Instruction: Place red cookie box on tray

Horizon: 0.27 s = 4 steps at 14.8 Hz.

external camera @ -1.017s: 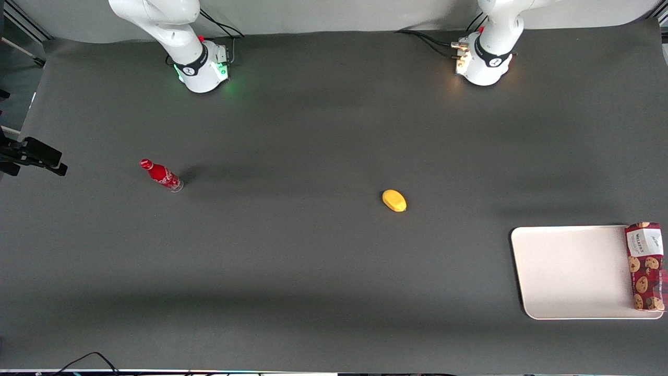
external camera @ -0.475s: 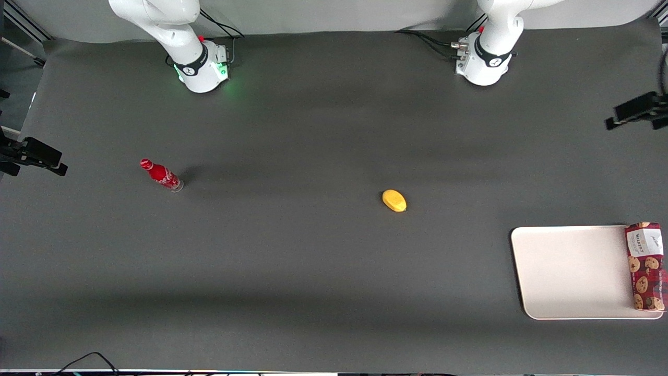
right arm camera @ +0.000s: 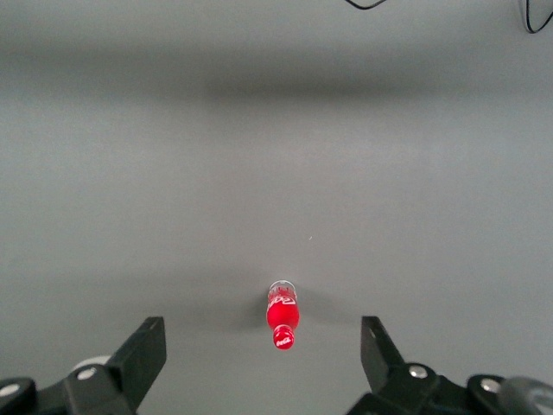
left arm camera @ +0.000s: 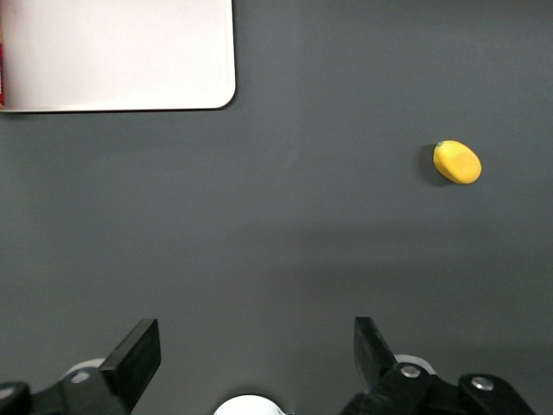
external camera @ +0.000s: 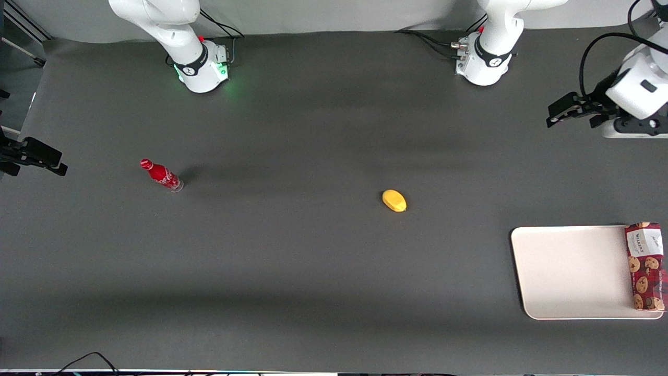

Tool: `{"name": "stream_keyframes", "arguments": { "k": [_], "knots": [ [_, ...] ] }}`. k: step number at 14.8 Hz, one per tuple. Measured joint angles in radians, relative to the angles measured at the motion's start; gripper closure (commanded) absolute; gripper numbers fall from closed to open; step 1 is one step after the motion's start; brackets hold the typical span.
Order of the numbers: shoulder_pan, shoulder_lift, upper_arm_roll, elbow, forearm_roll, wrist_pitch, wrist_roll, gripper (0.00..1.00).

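On the dark grey surface (external camera: 313, 250), the red cookie box (external camera: 646, 266) seemingly overlaps the tray (external camera: 569, 271) edge; the pincer (left arm camera: 257, 359) hovers farther back, spread wide and empty.

The red cookie box (external camera: 645, 266), at four o'clock, is showing dark-red tartan dotted with tan chocolate-chip cookies, plus a white label panel. The tray (external camera: 569, 271) is looking cream-white. A yellow object (external camera: 394, 200) is standing out against the dark grey table (external camera: 292, 261). The gripper (external camera: 561, 110), hanging at two o'clock with fingers spread, is wearing black.
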Motion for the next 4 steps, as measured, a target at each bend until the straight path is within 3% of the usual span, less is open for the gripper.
{"name": "stream_keyframes", "arguments": {
  "k": [4],
  "knots": [
    [-0.071, 0.003, 0.045, 0.009, 0.081, 0.0, -0.009, 0.0]
  ]
}}
